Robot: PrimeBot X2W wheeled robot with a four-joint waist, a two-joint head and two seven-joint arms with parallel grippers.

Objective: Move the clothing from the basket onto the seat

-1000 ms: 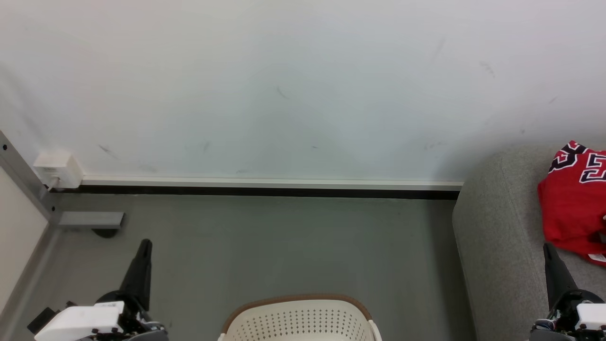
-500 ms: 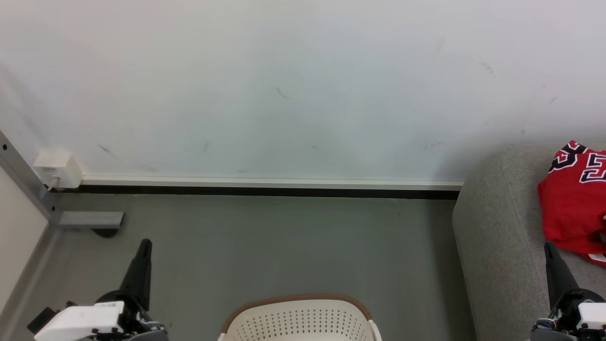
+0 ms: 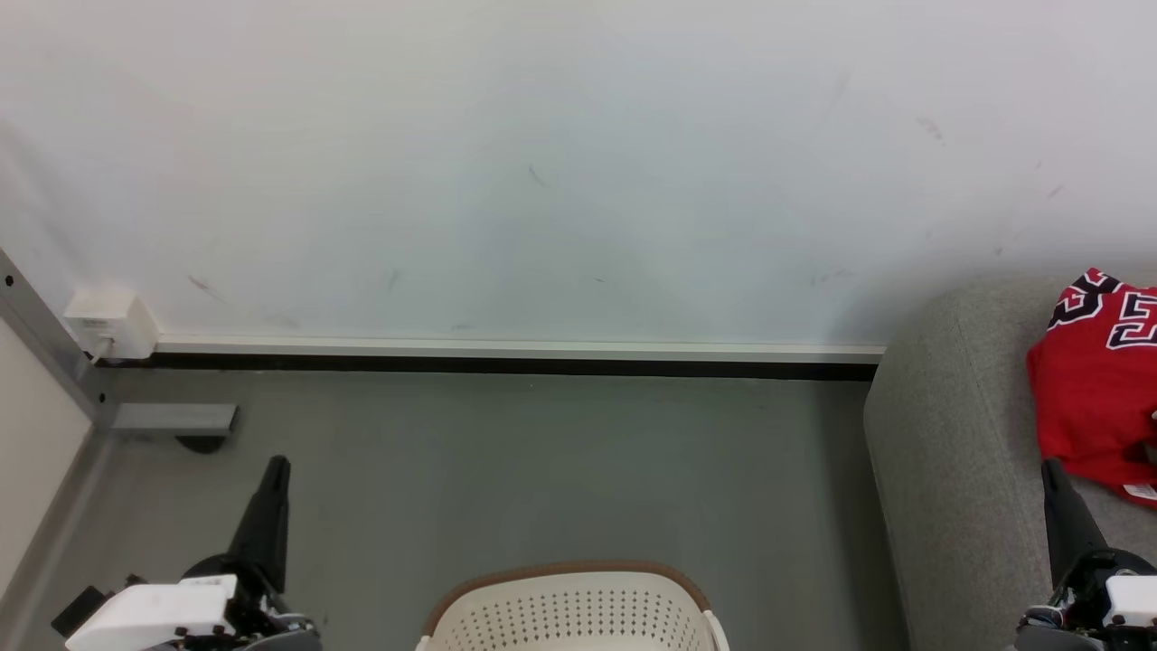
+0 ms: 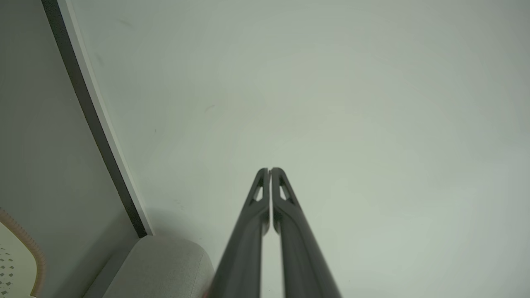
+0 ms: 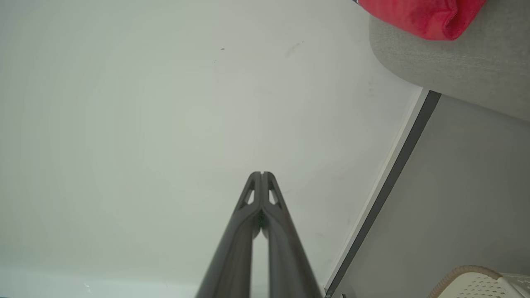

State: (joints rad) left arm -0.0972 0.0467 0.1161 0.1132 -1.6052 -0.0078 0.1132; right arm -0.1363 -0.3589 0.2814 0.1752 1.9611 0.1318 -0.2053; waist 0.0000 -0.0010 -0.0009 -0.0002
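Note:
Red clothing (image 3: 1094,398) with black-and-white lettering lies on the grey seat (image 3: 949,452) at the right edge of the head view. The right wrist view catches the clothing (image 5: 418,16) on the seat (image 5: 455,70) too. The cream basket (image 3: 569,610) with its brown rim stands at the bottom centre; its inside is out of view. My left gripper (image 3: 278,466) is shut at the lower left, holding nothing, with its fingertips pressed together (image 4: 270,170). My right gripper (image 3: 1048,467) is shut and holds nothing, just in front of the clothing, its tips closed (image 5: 261,174).
A white wall with a black-and-white skirting strip (image 3: 515,357) runs behind the grey floor (image 3: 542,461). A white socket box (image 3: 110,324) and a grey metal frame foot (image 3: 172,420) sit at the left. The basket rim (image 4: 29,244) and the seat's corner (image 4: 165,265) appear in the left wrist view.

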